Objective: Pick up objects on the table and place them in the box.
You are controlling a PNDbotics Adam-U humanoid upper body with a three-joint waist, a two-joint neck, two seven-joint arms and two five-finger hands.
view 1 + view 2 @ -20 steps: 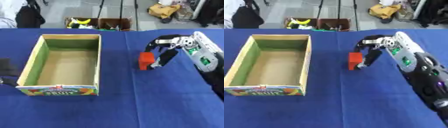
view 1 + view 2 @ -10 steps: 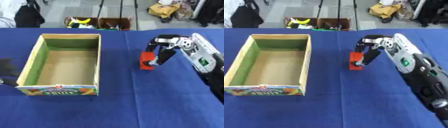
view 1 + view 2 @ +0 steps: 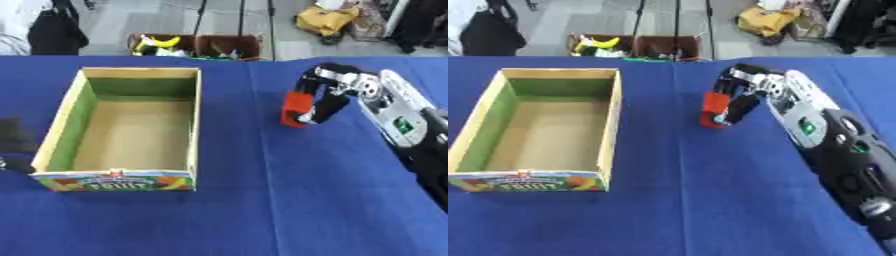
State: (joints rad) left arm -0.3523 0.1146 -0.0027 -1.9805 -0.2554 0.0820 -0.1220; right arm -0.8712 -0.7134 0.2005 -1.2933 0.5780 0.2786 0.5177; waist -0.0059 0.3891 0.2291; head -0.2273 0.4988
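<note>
Your right hand [image 3: 325,97] has black fingers and silver joints; its forearm [image 3: 824,135] is silver-grey then black, with small green marks.

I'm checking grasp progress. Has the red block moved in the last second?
Cannot tell: the red block sits the same distance right of the box, with the right hand curled round it.

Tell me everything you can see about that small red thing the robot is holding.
The red block is small and boxy, plain red and held tilted just off the blue tablecloth, to the right of the open cardboard box. The right robot hand curls over it, dark fingers against its right side and top. Its material is unclear.
</note>
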